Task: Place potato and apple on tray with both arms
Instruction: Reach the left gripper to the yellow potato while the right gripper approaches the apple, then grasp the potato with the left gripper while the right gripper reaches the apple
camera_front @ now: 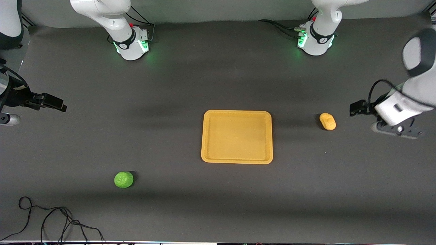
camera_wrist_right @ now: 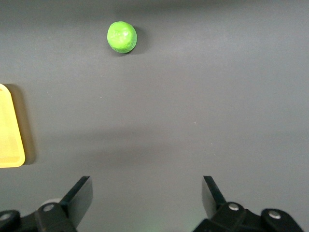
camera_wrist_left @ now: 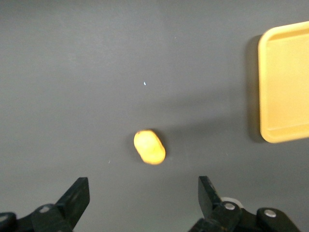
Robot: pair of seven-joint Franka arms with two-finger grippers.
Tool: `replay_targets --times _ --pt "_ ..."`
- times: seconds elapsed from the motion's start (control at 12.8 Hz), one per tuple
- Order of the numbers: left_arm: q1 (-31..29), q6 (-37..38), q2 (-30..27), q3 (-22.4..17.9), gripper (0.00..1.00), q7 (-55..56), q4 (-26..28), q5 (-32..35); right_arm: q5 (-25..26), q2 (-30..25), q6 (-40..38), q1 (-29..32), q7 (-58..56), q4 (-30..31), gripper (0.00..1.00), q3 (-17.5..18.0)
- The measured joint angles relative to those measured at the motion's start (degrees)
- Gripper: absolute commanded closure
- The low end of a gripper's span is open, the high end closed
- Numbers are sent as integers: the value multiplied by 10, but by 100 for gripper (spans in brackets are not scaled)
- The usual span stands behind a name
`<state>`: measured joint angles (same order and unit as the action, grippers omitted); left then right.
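Tray: I see the tray (camera_front: 237, 136) flat on the table (camera_front: 218, 85) mid-way between the two arms, nothing on it.
Potato: the potato (camera_front: 327, 121) lies on the table toward the left arm's end, beside the tray and apart from it.
Apple: the apple (camera_front: 123, 179) sits toward the right arm's end, nearer the front camera than the tray, well apart from it.
Left gripper: I read the left gripper (camera_wrist_left: 144, 195) up over the table near the potato, fingers spread wide, holding nothing.
Right gripper: the right gripper (camera_wrist_right: 147, 195) hangs over the table at the right arm's end, well apart from the apple, fingers spread wide, nothing between them.
Cable: a loose black cable (camera_front: 51, 221) lies at the table edge nearest the front camera.
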<state>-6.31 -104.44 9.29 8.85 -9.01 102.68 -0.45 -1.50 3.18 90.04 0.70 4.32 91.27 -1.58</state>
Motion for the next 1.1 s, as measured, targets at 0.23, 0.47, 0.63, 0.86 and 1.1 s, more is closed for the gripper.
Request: replay_targets --times 0.23,0.47,0.63,0.86,1.1 --pt "-1 -88 85 -2 0 22 52 -1 0 6 22 -10 -3 1 0 2" --pt "-2 -194 124 -3 0 80 134 -2 0 25 56 -46 -3 1 0 4" --pt "-3 -204 145 -7 0 96 153 -2 0 32 60 -59 -3 0 0 4" --pt "-10 -170 148 -17 3 120 160 -2 0 61 67 -58 -3 -44 0 4" --pt "-11 -163 147 -17 68 148 161 -2 0 153 52 -56 -3 -162 0 4"
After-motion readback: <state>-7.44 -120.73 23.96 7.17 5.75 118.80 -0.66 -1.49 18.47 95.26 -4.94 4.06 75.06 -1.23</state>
